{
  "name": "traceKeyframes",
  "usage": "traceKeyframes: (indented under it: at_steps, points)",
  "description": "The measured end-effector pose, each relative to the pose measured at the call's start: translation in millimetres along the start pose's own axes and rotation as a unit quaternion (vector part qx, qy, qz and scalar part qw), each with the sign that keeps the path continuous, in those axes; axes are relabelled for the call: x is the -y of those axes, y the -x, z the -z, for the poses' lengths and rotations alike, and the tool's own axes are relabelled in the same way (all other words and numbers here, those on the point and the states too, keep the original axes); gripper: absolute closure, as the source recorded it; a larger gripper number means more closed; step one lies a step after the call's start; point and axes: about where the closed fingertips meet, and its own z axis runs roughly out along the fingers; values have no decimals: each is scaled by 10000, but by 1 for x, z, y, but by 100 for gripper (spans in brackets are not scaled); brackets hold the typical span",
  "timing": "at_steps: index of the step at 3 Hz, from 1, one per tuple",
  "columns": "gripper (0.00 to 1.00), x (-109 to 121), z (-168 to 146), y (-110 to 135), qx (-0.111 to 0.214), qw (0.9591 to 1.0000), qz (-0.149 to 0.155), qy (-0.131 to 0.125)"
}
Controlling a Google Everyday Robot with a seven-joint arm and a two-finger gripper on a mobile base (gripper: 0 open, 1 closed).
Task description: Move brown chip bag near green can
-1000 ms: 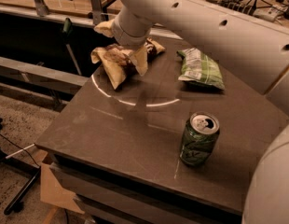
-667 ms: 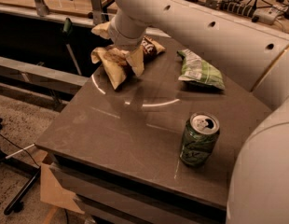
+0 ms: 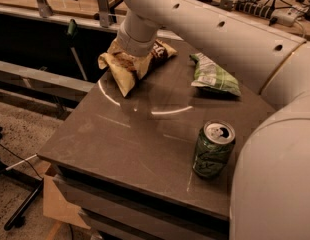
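The brown chip bag [image 3: 120, 70] lies crinkled at the far left of the dark table [image 3: 125, 134]; part of it shows to the right of the arm. My gripper [image 3: 140, 59] is down on the middle of the bag, mostly covered by my white wrist. The green can [image 3: 213, 150] stands upright near the table's front right edge, well apart from the bag.
A green and white chip bag [image 3: 215, 76] lies at the back right of the table. My white arm crosses the upper right of the view. Rails and a counter with cables run behind the table. The floor drops off at the left.
My arm and wrist have shifted slightly left and lower over the brown chip bag. The bag, the can and the green and white bag stay where they were.
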Motion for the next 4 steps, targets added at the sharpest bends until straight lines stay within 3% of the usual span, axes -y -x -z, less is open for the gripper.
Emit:
traceKeyframes:
  at_steps: [1,2,3,4]
  points:
    - [62,-10,-4,5,131,9990,284,304]
    - [94,-18,-1,8,192,9974,489,498]
    - [100,-17,22,-4,107,9977,511,443]
    - [100,-27,55,-18,-54,9984,378,418]
